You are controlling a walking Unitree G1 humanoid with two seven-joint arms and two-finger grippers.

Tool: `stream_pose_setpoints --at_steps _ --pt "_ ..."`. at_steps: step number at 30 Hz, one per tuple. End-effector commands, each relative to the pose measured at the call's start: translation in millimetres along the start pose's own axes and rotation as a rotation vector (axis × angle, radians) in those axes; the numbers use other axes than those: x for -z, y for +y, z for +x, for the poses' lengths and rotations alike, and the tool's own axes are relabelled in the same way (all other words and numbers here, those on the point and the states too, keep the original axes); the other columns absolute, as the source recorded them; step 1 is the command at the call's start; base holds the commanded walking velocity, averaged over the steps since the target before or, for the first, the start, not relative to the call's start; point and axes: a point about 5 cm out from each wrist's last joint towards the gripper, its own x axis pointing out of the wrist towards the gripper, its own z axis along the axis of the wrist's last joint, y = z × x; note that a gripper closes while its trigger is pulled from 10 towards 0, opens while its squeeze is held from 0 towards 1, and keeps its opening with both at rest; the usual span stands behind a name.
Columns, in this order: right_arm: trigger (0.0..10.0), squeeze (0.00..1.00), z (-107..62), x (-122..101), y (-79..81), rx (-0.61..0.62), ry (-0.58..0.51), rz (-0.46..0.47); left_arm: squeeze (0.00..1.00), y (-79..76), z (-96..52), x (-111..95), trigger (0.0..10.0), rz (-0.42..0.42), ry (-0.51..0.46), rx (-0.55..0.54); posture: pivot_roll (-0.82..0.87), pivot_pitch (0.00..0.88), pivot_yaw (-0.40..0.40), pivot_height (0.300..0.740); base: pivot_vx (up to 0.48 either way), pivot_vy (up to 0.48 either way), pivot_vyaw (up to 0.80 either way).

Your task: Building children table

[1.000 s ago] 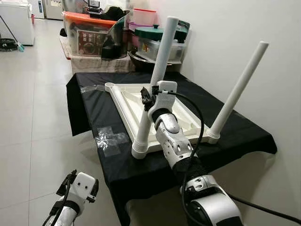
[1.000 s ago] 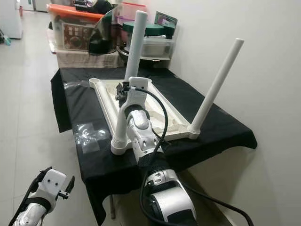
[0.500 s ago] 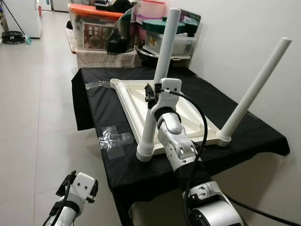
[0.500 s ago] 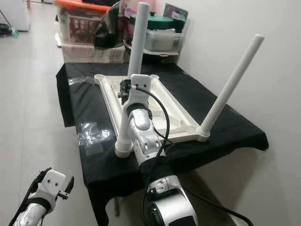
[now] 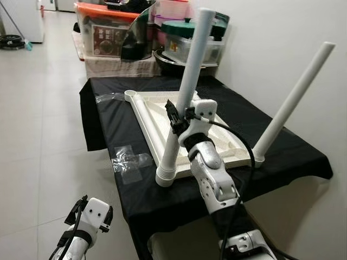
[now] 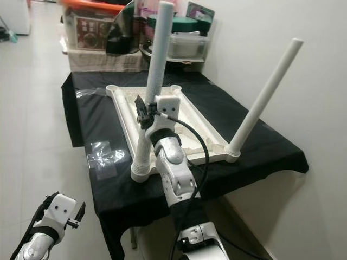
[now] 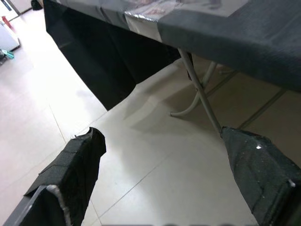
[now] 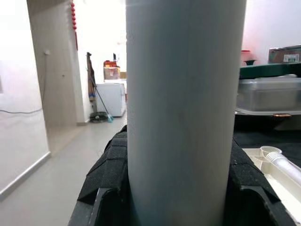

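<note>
A white children's table top (image 5: 157, 116) lies upside down on a table draped in black cloth (image 5: 135, 189). Two white legs stand up from its near corners: one at the near left (image 5: 190, 70) and one at the near right (image 5: 295, 100). My right gripper (image 5: 178, 115) is shut on the near-left leg about halfway up. In the right wrist view that leg (image 8: 183, 94) stands between the black pads (image 8: 106, 176). My left gripper (image 5: 81, 208) hangs low beside the table, over the floor. Its fingers (image 7: 70, 174) are spread open with nothing between them.
Storage bins, an orange-lidded one (image 5: 103, 24) and a green-lidded one (image 5: 187, 30), are stacked beyond the table's far end. A wall runs along the right. A patch of clear tape (image 5: 130, 162) sticks to the cloth. Tiled floor (image 5: 38, 135) lies to the left, and a metal table leg (image 7: 200, 94) stands under the cloth.
The head view has shifted slightly. My right gripper stays clamped on the near-left leg, and the forearm now stretches up to it more steeply. The left arm has not moved.
</note>
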Motion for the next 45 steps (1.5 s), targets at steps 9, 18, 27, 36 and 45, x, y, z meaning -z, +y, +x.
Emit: stream_pose_setpoints --at_steps 9,18,27,36,45 --pt "0.0 0.00 -27.3 57 -15.8 0.018 0.278 0.042 0.00 -3.7 2.8 2 10.0 0.011 0.002 0.021 0.08 0.000 -0.131 0.740 0.000 0.000 0.00" --pt "0.0 0.00 -23.6 54 -5.6 -0.110 0.294 0.028 0.00 -2.2 1.5 5 10.0 0.015 0.010 0.015 0.09 0.000 -0.143 0.740 0.000 0.000 0.00" --pt "0.0 0.00 -18.6 51 -1.1 -0.191 0.303 -0.001 0.00 -3.7 2.3 5 10.0 0.014 0.010 0.015 0.09 0.000 -0.147 0.740 0.000 0.000 0.00" --pt "10.0 0.00 -12.5 51 -3.1 -0.306 0.358 -0.026 0.00 -3.9 2.3 6 10.0 0.019 0.014 0.018 0.09 0.000 -0.148 0.740 0.000 0.000 0.00" --pt "10.0 0.00 -2.6 37 -19.5 -0.375 0.367 -0.099 0.00 -4.0 2.7 7 10.0 0.024 0.013 0.020 0.08 0.000 -0.153 0.740 0.000 0.000 0.00"
